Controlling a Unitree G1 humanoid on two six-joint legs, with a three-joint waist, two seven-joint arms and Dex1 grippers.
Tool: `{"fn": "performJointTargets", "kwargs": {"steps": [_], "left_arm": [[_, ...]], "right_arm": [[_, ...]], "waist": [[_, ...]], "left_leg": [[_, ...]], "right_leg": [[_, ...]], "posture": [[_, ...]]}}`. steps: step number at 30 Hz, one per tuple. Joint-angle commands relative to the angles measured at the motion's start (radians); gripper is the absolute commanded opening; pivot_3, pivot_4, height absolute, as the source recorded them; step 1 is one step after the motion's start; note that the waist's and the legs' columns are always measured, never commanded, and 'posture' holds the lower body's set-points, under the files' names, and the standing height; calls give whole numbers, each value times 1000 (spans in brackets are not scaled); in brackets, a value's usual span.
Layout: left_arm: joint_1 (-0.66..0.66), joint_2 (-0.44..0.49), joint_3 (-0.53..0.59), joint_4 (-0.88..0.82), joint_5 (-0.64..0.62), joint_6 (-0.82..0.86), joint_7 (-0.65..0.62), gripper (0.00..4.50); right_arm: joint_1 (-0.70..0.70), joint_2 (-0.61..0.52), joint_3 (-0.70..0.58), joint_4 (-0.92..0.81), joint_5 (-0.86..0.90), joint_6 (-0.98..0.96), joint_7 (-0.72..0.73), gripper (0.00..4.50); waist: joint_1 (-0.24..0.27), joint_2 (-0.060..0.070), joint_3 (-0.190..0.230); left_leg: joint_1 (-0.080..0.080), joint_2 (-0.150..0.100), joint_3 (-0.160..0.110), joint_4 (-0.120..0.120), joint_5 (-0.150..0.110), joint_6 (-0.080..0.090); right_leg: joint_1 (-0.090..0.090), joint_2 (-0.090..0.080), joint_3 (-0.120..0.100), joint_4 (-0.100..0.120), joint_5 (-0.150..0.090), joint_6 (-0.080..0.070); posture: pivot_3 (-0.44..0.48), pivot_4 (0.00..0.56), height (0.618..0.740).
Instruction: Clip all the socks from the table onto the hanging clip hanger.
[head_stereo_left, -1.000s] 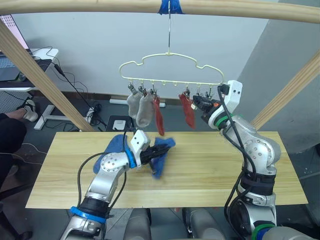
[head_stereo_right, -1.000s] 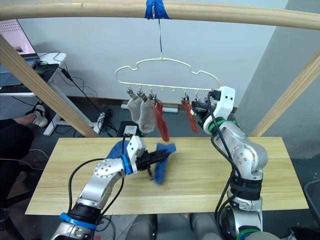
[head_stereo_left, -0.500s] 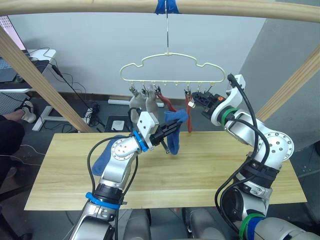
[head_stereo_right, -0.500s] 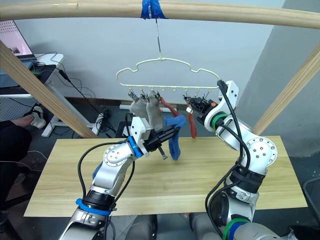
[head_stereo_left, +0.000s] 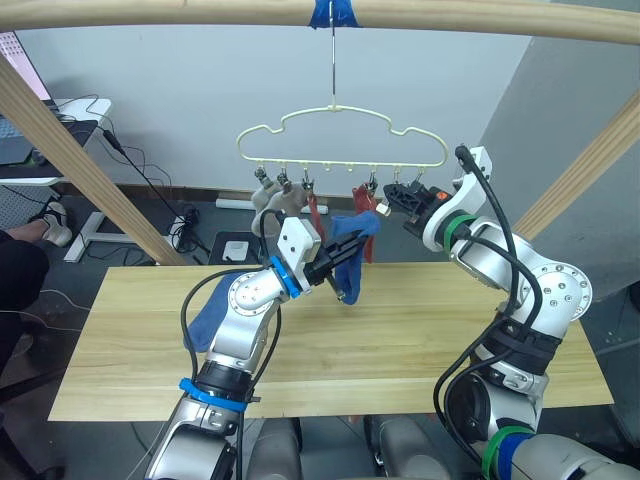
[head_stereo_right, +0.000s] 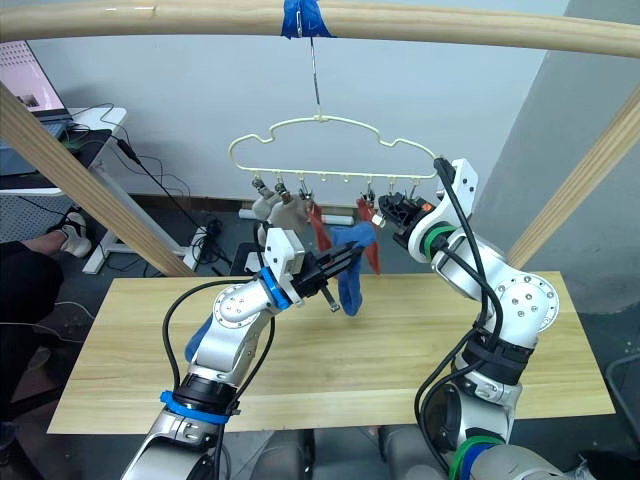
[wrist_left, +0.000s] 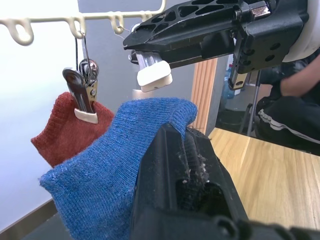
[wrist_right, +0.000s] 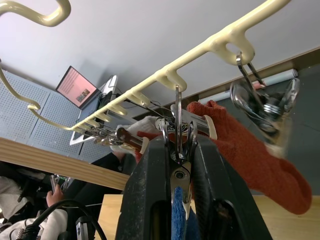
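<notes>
The left gripper (head_stereo_left: 335, 257) pinches a blue knit sock (head_stereo_left: 355, 245), lifted just beside the right gripper (head_stereo_left: 392, 192), which squeezes a metal clip (wrist_right: 178, 131) on the pale yellow-green wire hanger (head_stereo_left: 340, 140).

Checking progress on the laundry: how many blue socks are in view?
2: one blue sock held up by the left gripper near the clip hanger, the other lying on the table.

The left gripper (wrist_left: 187, 150) is closed on a blue sock (wrist_left: 115, 160), whose bunched fabric spreads toward nine o'clock of the fingers. Beyond it at ten o'clock, a rust-red sock (wrist_left: 62, 127) hangs from a metal clip (wrist_left: 82, 92) on the pale hanger bar (wrist_left: 75, 19). At twelve o'clock the right gripper (wrist_left: 150, 75) reaches in above the blue sock.
</notes>
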Motion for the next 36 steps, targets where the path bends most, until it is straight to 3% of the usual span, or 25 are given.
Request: {"fn": "performJointTargets", "kwargs": {"steps": [1,23,36], "left_arm": [[-26,-13,2,-5,-17,-29,5,19],[-42,-22,7,3,-29,-37,4,19],[-54,-25,6,17,-24,-45,9,19]], "right_arm": [[6,-14,26,-14,58,-25,-17,280],[34,-130,127,38,159,-161,-59,280],[56,-135,175,46,329,-241,-165,280]], "waist": [[0,0,0],[0,0,0],[0,0,0]], "left_leg": [[0,0,0,0,0,0],[-1,0,0,0,0,0],[-1,0,0,0,0,0]], "right_leg": [[0,0,0,0,0,0],[0,0,0,-1,0,0],[0,0,0,-1,0,0]], "posture": [[-99,218,740],[-98,215,740],[-94,213,740]]}}
